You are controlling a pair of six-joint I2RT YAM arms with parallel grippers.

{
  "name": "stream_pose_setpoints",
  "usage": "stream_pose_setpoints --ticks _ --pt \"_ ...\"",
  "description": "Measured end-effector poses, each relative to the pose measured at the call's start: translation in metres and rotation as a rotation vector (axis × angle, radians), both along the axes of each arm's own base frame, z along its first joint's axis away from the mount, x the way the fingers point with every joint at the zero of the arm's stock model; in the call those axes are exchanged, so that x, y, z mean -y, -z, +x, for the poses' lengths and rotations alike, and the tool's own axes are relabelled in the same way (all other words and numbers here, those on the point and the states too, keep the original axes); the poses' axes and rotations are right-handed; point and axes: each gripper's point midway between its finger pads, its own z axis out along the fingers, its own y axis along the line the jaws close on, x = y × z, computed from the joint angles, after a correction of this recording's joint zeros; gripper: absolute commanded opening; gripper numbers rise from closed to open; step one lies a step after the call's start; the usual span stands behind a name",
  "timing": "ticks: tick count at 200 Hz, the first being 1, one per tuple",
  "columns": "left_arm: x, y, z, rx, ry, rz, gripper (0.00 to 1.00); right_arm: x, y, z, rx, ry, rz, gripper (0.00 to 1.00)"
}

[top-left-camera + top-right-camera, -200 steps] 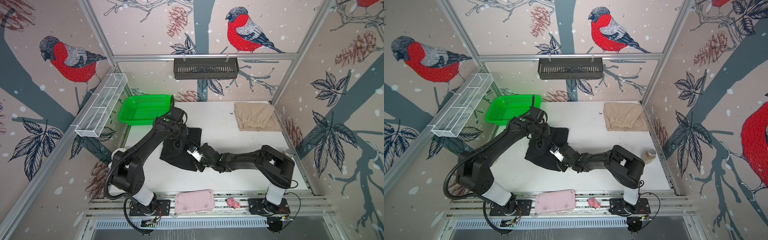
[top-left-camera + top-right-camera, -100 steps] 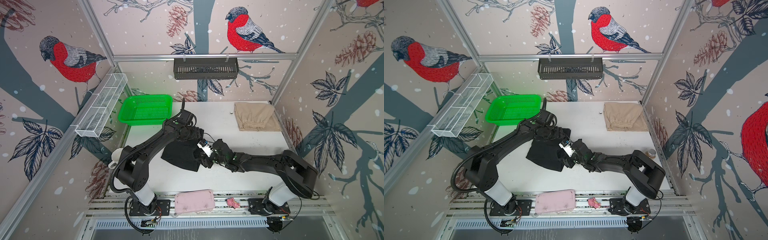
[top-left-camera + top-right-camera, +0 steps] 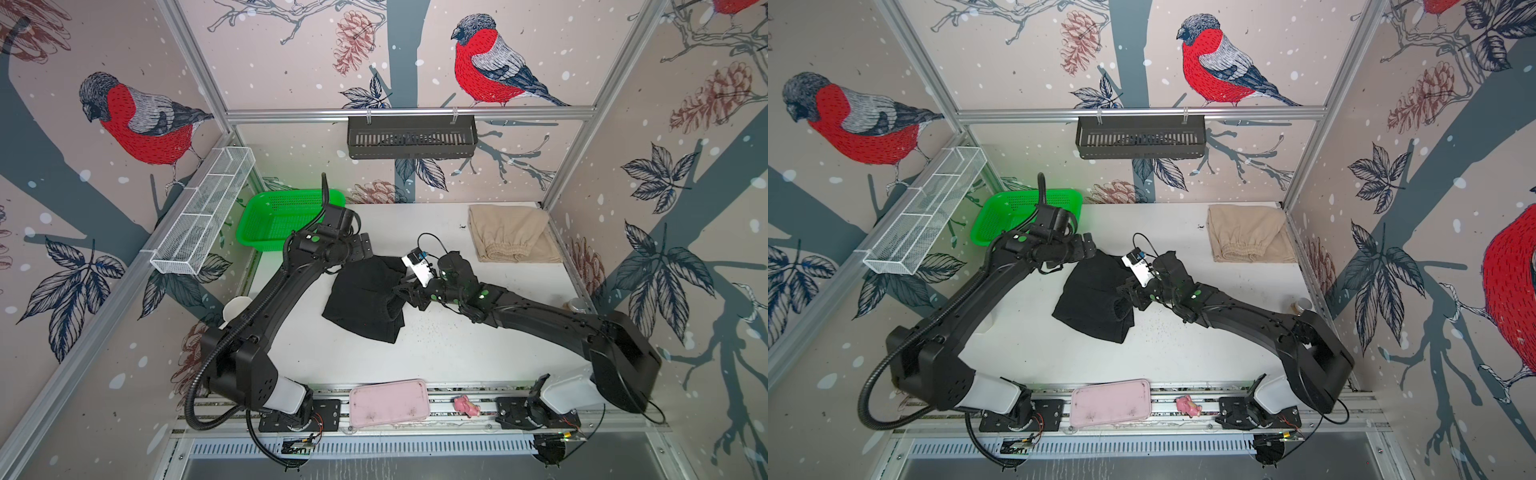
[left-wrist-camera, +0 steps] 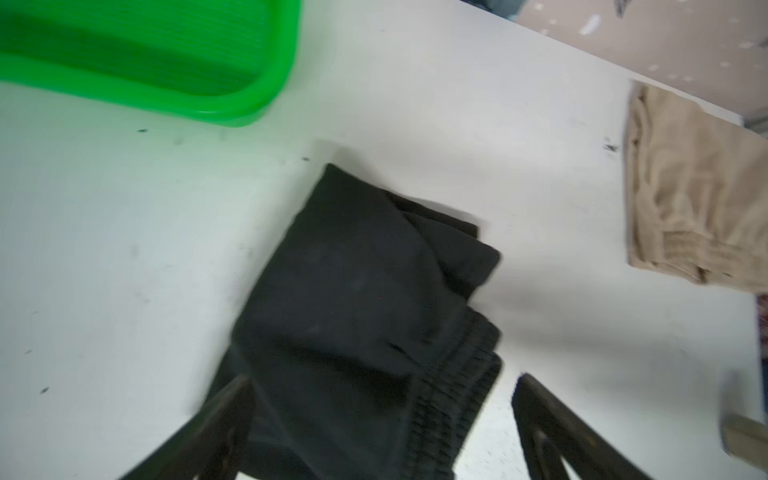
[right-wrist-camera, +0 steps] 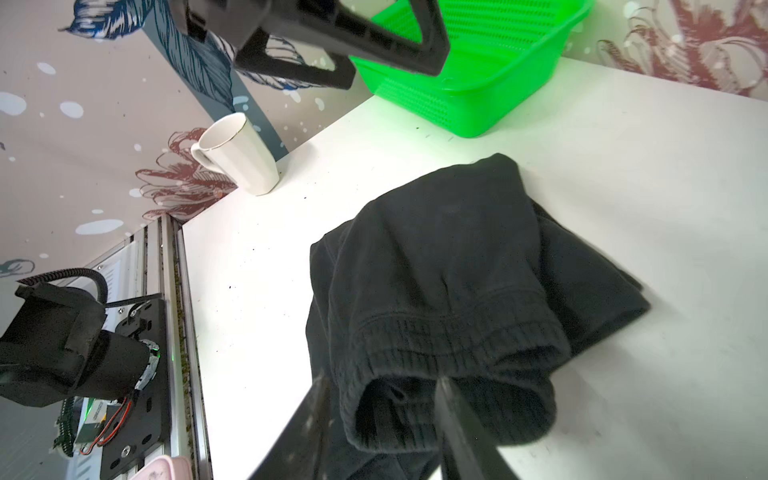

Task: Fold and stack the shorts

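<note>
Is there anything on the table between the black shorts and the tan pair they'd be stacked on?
Nothing visible: bare white table lies between the black shorts and the tan shorts. Only the right gripper is there, above the black pair's waistband.

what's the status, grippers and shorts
Left gripper open, clear of the black shorts. Right gripper partly open above their waistband, holding nothing. Tan shorts folded in the far corner. Nothing in the way.

The left gripper (image 3: 365, 249) has let go of the black shorts (image 3: 365, 297), opened wide and pulled back toward the basket. The right gripper (image 3: 405, 291) has risen above the shorts' edge.
</note>
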Motion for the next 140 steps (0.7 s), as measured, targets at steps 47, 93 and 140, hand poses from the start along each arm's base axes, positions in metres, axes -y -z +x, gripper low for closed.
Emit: stream_pose_setpoints --ticks 47,93,140 --pt "-0.064 0.049 -0.031 -0.001 -0.172 -0.061 0.54 -0.052 0.051 0.004 -0.058 -0.081 -0.103 0.30" --pt "-0.043 0.105 -0.044 -0.069 -0.122 -0.203 0.09 -0.040 0.139 -0.007 -0.179 -0.092 -0.277 0.21" --pt "-0.017 0.158 -0.063 -0.182 -0.053 -0.326 0.00 -0.027 0.148 -0.001 -0.196 -0.055 -0.254 0.21"
